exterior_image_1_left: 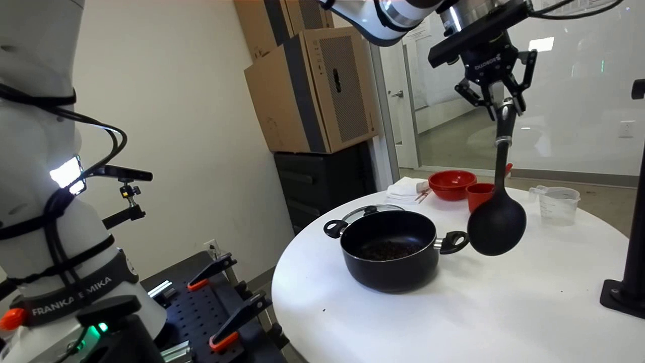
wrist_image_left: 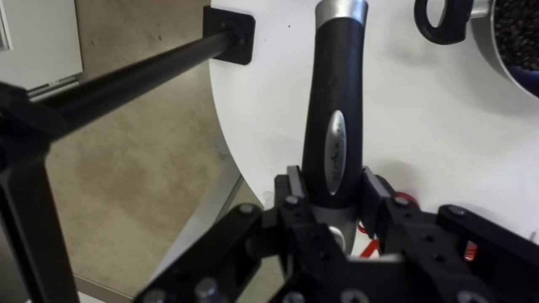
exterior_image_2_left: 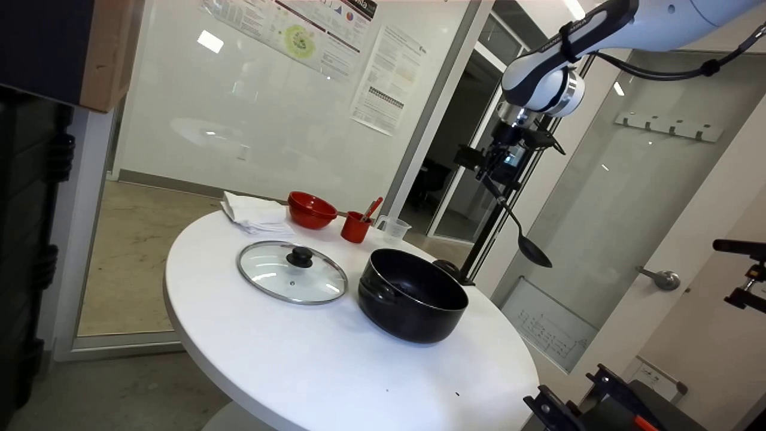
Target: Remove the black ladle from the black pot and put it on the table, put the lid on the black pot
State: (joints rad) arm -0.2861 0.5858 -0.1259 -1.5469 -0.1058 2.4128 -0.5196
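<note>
Above the table, we find the gripper clamped on the ladle by its handle; the ladle hangs tilted, bowl end lowest, clear of the pot. We note dark granules inside the pot, which stands on the table. Just beside it, also on the table, lies the lid.

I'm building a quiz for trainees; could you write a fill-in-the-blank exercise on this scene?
The end effector holds the black ladle by its ____.
Beside the black pot, the glass lid lies flat on the ____.
The glass lid's knob is colored ____.
The stacked bowls are colored ____.
Missing words: handle; table; black; red.
</note>
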